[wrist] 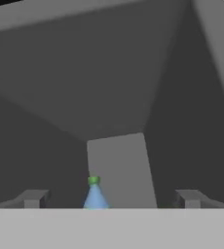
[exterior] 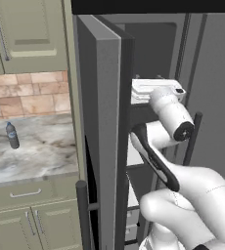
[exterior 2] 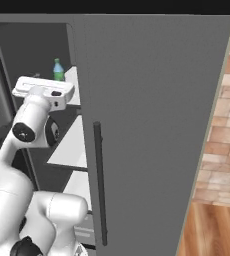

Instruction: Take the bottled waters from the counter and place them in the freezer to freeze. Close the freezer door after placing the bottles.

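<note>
The freezer door (exterior: 107, 136) stands open, swung out toward the tabletop (exterior: 36, 151) side, its edge facing the room. The arm reaches into the freezer (exterior 2: 34, 55) at upper-shelf height. In the hand view the tool (wrist: 111, 198) has its two fingers spread wide apart, with nothing clamped between them. The blue bottle with the green cap (wrist: 94, 193) stands upright between the fingers (wrist: 33, 198), nearer the left one in that view, apart from both, with the grey inner walls of the compartment behind it. From the right base view the same bottle (exterior 2: 58, 69) stands upright on a white upper shelf (exterior 2: 73, 87) inside the freezer, just beyond the white hand. Lower white shelves (exterior 2: 72, 147) sit below. The grey bottle with the dark cap (exterior: 12, 135) stands upright on the marbled tabletop, well apart from the refrigerator, in front of the tiled wall (exterior: 26, 93). The plain grey door (exterior 2: 157, 130) of the other half is shut
</note>
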